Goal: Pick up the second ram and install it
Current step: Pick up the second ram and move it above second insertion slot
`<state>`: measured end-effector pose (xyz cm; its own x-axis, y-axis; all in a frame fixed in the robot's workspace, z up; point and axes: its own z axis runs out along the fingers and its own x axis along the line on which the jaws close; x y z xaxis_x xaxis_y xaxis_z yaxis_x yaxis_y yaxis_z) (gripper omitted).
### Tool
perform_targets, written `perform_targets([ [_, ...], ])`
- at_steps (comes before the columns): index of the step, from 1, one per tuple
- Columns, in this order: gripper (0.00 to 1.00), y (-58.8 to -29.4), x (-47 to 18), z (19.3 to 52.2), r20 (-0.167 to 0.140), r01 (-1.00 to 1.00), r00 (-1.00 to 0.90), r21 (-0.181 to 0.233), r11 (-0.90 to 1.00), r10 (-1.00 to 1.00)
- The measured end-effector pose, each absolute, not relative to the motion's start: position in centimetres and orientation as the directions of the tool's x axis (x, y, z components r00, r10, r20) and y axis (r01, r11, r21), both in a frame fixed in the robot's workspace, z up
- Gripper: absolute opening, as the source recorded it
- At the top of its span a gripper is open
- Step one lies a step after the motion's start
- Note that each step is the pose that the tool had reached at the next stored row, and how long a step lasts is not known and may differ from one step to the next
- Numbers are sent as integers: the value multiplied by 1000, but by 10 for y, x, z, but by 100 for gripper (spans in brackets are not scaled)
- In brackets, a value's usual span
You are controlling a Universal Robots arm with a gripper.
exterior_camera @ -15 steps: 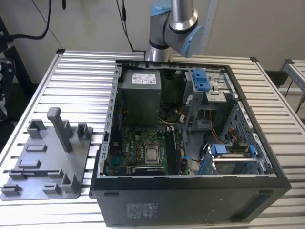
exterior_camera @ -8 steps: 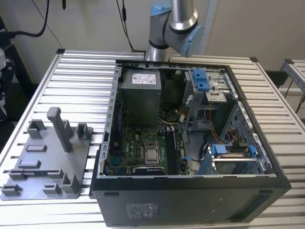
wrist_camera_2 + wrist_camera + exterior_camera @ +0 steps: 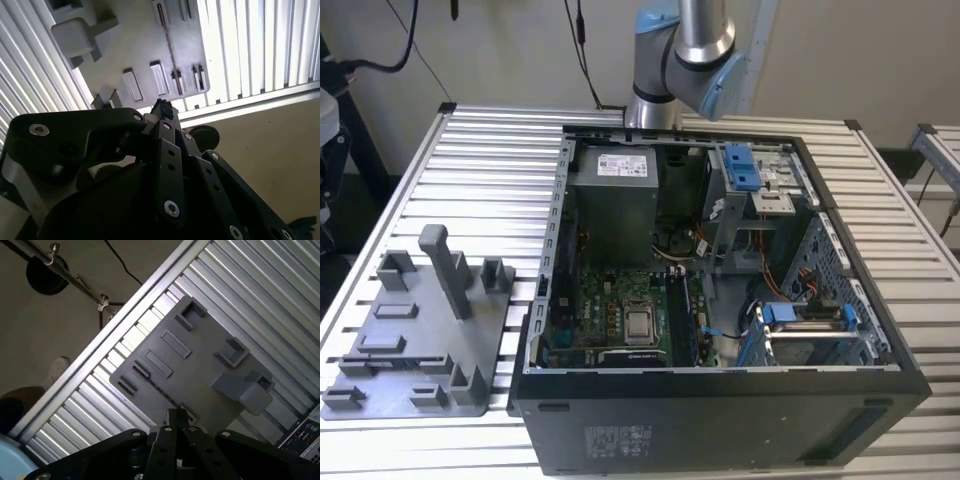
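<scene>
In both wrist views my gripper (image 3: 177, 416) (image 3: 162, 108) hangs well above the grey fixture plate (image 3: 200, 357) (image 3: 140, 45), its fingertips drawn together with nothing between them. A thin dark line (image 3: 166, 37) runs along a narrow slot of the plate just beyond the fingertips; I cannot tell whether it is the second ram. In the exterior view the same fixture plate (image 3: 400, 360) lies on the slatted table at the exterior view's left. The open computer case (image 3: 720, 290) stands beside it, with the green motherboard (image 3: 610, 310) and its long black slots (image 3: 685, 305) exposed.
The grey power supply box (image 3: 615, 200) fills the case's far corner, and blue drive brackets (image 3: 740, 165) (image 3: 800, 315) sit at the exterior view's right. A tall grey post (image 3: 448, 270) rises from the fixture plate. The arm's base (image 3: 675, 60) stands behind the case. The table edge (image 3: 100, 360) borders bare floor.
</scene>
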<state>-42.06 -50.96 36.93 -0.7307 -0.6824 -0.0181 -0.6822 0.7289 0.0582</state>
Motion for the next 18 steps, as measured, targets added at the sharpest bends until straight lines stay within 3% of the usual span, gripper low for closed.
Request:
perform_targets([
  [18, 11, -510, -420, 369, -20, -851, -524, 59, 522, -852],
])
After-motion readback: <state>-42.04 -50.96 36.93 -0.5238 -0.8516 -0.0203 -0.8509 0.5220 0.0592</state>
